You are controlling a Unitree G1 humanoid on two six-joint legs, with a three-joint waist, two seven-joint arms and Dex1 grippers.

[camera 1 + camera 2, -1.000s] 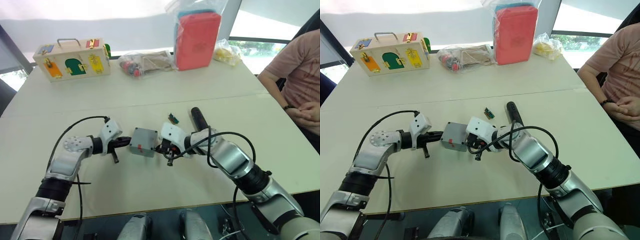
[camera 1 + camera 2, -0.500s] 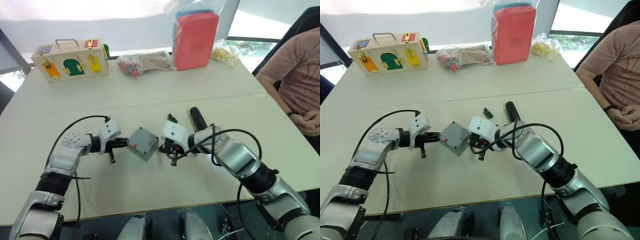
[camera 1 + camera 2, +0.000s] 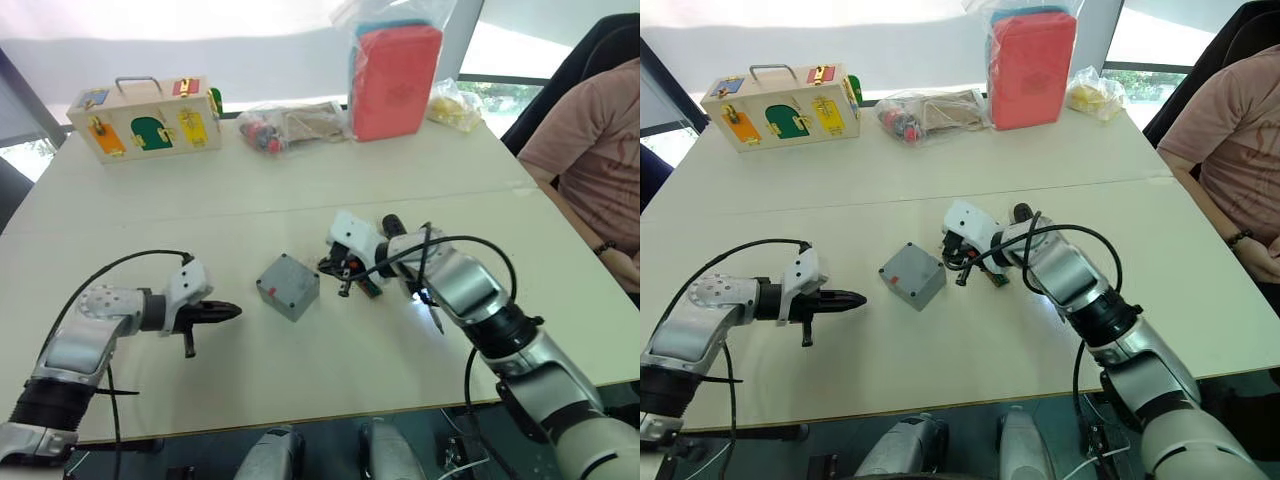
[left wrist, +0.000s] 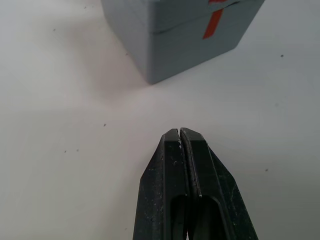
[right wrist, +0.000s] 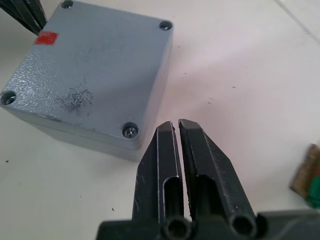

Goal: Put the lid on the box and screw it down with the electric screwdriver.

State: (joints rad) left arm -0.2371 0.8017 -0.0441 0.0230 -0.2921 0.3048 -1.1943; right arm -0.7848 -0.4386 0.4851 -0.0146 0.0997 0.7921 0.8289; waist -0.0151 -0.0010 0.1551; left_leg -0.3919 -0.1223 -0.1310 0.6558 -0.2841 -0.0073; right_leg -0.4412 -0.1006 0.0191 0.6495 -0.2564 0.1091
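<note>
Lid (image 5: 95, 70) and box (image 3: 288, 286) already sit together as one grey block just below the centre of the left eye frame, the lid flush on top with a screw head showing in each corner hole and a red mark on one edge. Nearest the camera, at lower left, the left gripper (image 3: 222, 312) hangs well apart from the block with its fingers pressed together on nothing, tips aimed toward the box. To the right of centre, the right gripper (image 3: 345, 277) is likewise pinched together and empty, just beside the block's right corner.

Behind that wrist lies the electric screwdriver (image 3: 393, 231), mostly hidden by the arm and its cable; what shows is its dark rounded end pointing toward the upper part of the frame, so its long axis seems to run up and down the picture. A glow on the table (image 3: 150, 210) at right of centre, under the forearm, may be its lit tip, though I cannot tell.

The block sits turned like a diamond, one corner aimed toward the bottom of the frame.

Judging by this, fetching the driver comes next: part the right fingers, grasp the barrel mid-length, and bring the bit down square onto a corner screw while the left gripper steadies the box.
</note>
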